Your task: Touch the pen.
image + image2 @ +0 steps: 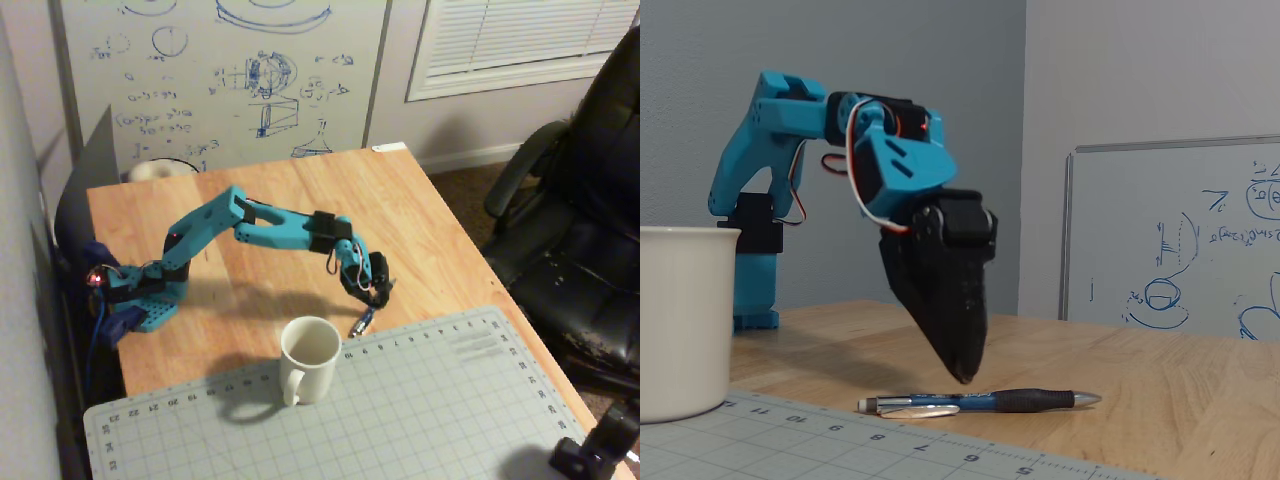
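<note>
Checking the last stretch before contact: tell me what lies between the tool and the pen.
Nothing. In the low fixed view the tool hangs just above the pen, with only a thin gap of air showing bare wooden table behind. Its jaws look closed.
</note>
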`<state>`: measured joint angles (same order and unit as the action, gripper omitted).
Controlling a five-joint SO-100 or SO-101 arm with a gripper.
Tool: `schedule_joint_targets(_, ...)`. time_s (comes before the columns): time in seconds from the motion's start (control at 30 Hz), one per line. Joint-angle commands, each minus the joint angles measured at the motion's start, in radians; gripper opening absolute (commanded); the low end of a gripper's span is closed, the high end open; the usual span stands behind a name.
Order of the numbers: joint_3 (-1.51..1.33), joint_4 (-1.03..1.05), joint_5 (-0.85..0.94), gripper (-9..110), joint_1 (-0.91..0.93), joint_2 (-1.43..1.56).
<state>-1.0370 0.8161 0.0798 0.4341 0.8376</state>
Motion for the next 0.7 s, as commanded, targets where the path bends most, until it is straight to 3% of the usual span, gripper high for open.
schedule_joint_targets(0.0, 0.103, -0.009, 0.006, 1, -0.003, 0.026)
schedule_joint_targets(0.67, 0.086, -0.006, 0.005, 1, -0.009, 0.008)
